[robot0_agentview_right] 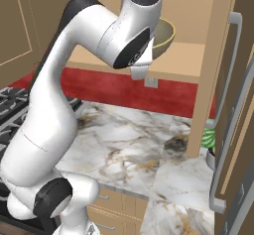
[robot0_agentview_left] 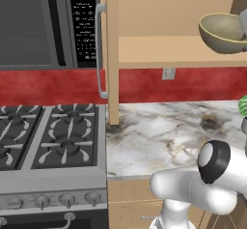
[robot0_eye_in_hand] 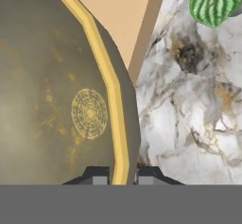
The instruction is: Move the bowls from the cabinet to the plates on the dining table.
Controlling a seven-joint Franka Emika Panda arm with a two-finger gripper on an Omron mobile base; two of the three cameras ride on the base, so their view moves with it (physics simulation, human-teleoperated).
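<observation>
Now gripper pinches olive bowl rim, tilted.

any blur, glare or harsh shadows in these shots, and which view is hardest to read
Left base view: crisp, flat even light, faint sheen on the microwave door, no hard shadows on the marble counter. Right base view: sharp too, but the arm blocks most of the olive bowl. Hand view: hardest to read, the bowl sits so close that it looks soft and stretched, its yellow rim pinched by the gripper.

To my left I see a black gas stove under a dark microwave, a red backsplash, a marble counter, and to my right a striped green plant.
</observation>
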